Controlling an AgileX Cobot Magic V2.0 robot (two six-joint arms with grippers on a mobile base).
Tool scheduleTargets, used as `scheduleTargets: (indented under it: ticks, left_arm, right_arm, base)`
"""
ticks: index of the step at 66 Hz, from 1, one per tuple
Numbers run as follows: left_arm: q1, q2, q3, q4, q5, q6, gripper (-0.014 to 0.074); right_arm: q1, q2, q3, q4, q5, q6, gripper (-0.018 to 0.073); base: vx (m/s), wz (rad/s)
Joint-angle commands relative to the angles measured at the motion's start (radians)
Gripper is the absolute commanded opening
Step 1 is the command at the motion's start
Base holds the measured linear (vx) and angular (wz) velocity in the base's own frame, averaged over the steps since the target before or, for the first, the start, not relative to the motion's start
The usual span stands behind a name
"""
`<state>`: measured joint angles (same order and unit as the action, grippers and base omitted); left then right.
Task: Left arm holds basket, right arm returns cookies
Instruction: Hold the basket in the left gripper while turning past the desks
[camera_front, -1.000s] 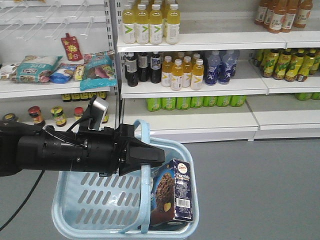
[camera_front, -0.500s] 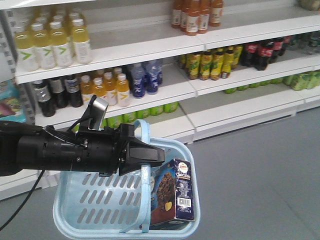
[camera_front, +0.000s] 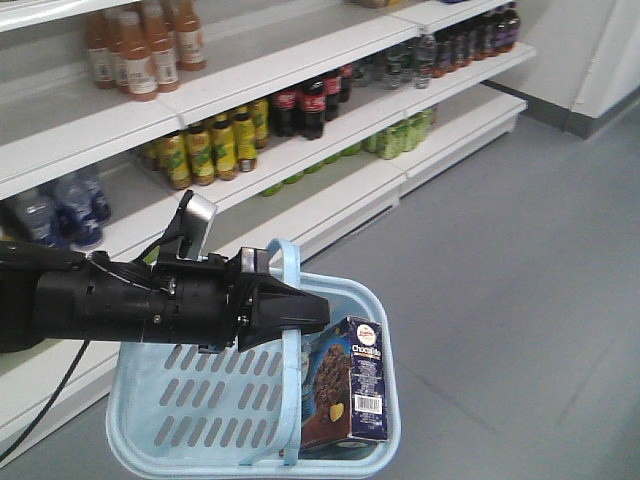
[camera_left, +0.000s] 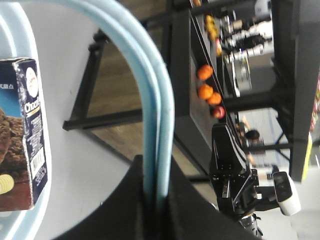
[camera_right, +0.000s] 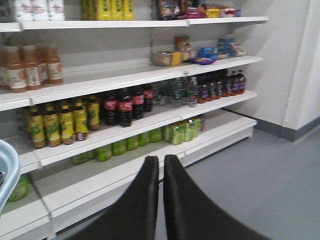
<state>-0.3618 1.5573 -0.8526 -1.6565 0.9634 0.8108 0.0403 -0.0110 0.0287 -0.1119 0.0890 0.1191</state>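
Observation:
The light blue basket (camera_front: 150, 440) hangs from its band handle (camera_front: 290, 270), which my left gripper (camera_front: 310, 312) is shut on. In the left wrist view the handle (camera_left: 155, 115) runs between the black fingers of that gripper (camera_left: 156, 162). The cookies (camera_front: 350, 390), a dark navy box, stand upright in the basket's right end and also show in the left wrist view (camera_left: 22, 130). My right gripper (camera_right: 160, 159) is shut with nothing in it, pointing at the shelves. A corner of the basket (camera_right: 6, 170) shows at its left.
White shop shelves (camera_front: 330, 50) run from the left back to the right, holding cola bottles (camera_front: 300, 105), yellow-labelled bottles (camera_front: 210, 150) and green bottles (camera_front: 400, 135). Grey floor (camera_front: 520, 280) lies to the right, with a white wall (camera_front: 600, 50) at the far end.
The shelves have slid left across the front view, bringing the aisle's far end and wall into sight. The left arm, basket and cookies keep the same place and grip.

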Motion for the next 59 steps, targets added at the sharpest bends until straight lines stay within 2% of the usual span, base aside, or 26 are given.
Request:
scheduleTargets:
  ticks: [1, 59]
  left_arm:
    - [-0.005, -0.047, -0.026, -0.123, 0.07, 0.005, -0.0003]
    - [-0.005, -0.047, -0.026, -0.123, 0.07, 0.005, -0.0003]
  right_arm:
    - [-0.006, -0.013, 0.017, -0.006, -0.071, -0.007, -0.0006]
    - [-0.006, -0.013, 0.017, -0.006, -0.071, -0.007, -0.0006]
  base:
    - [0.2, -0.77]
    - [0.17, -0.65]
